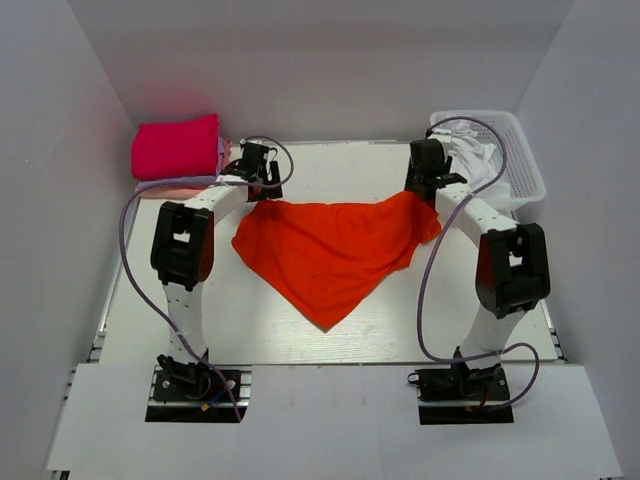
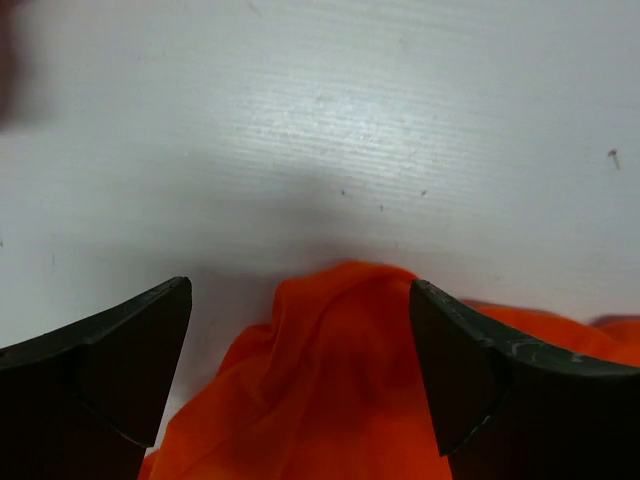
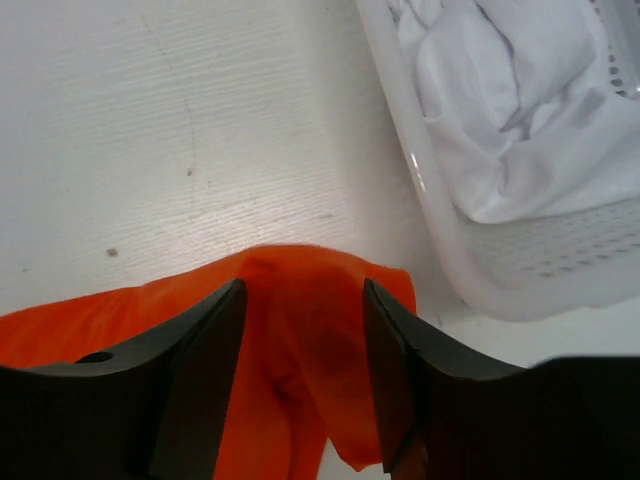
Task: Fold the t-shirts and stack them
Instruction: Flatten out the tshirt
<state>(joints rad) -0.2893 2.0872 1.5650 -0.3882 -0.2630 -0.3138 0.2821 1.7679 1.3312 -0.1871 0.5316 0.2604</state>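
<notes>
Orange-red t-shirt (image 1: 335,255) spread on table (image 1: 250,335); my left pincer (image 2: 300,375) wide open over corner, holding nothing; my right pincer (image 3: 305,380) half open, cloth lying between fingers.

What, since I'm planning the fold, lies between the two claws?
The orange shirt: its top edge runs from left claw to right claw, with bare table behind. The top view shows it.
</notes>
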